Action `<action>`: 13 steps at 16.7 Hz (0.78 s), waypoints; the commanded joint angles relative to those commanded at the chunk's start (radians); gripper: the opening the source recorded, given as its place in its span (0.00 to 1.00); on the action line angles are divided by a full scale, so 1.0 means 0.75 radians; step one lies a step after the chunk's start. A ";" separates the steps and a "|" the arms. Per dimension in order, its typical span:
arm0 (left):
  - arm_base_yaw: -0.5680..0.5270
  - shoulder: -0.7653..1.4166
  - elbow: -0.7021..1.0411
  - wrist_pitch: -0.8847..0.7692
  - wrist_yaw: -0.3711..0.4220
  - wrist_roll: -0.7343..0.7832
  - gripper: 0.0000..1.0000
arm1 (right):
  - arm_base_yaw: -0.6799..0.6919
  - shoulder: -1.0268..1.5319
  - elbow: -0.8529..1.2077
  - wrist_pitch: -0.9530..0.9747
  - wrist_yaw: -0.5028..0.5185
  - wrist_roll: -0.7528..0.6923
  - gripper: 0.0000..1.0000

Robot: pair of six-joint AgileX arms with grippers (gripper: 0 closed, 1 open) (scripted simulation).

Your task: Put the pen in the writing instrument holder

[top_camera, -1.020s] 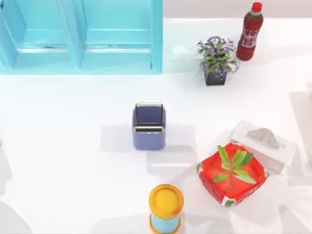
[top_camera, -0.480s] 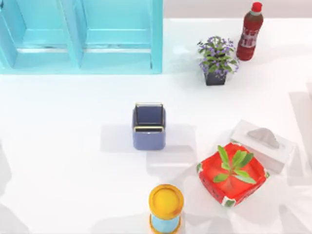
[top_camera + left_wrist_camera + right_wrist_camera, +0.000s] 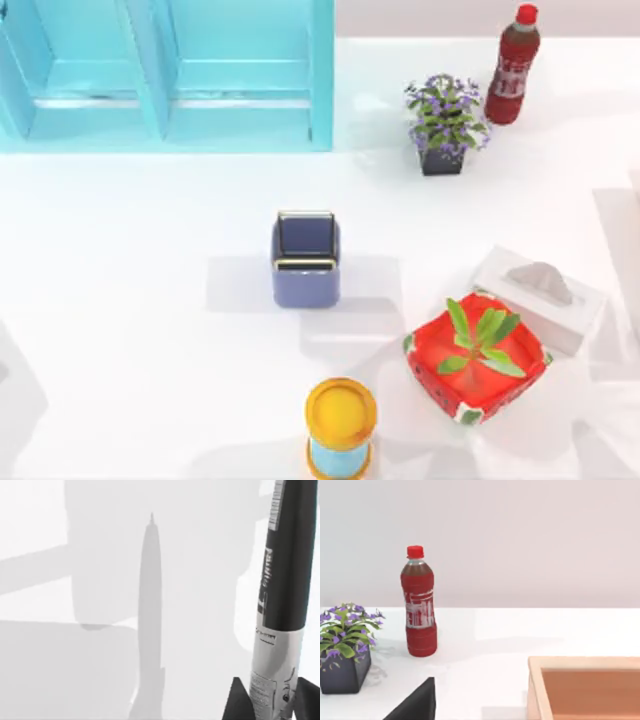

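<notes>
Clutter rings the writing instrument holder (image 3: 305,260), which stands upright near the centre of the top view on the white worktop (image 3: 130,300), its dark blue mouth open and nothing leaning on it. Below it, at the bottom edge of the frame, stands a yellow-topped cylinder (image 3: 340,428). To the lower right sits a red planter with a green leafy plant, touching or just beside a white tissue box (image 3: 540,298). At the upper right a potted purple flower (image 3: 445,125) stands near a red drink bottle (image 3: 512,65). A turquoise cabinet (image 3: 165,75) fills the upper left. Open worktop surrounds the holder on its left side.

In the left wrist view the pen (image 3: 280,600), black-barrelled with a white printed section, runs up the right of the frame, clamped between the dark fingers (image 3: 237,702) of the left tool (image 3: 270,705); its shadow falls on bare worktop beside it.

The right wrist view looks at the bottle, the flower pot and a wooden tray (image 3: 585,687); whether the right tool is open or closed I cannot tell.
</notes>
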 joint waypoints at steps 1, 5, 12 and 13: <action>0.018 -0.058 0.010 -0.118 0.008 0.046 0.00 | 0.000 0.000 0.000 0.000 0.000 0.000 1.00; 0.162 -0.321 0.041 -0.474 0.040 0.244 0.00 | 0.000 0.000 0.000 0.000 0.000 0.000 1.00; 0.284 -0.431 0.047 -0.616 0.059 0.335 0.00 | 0.000 0.000 0.000 0.000 0.000 0.000 1.00; 0.278 -0.425 0.044 -0.614 0.056 0.336 0.00 | 0.000 0.000 0.000 0.000 0.000 0.000 1.00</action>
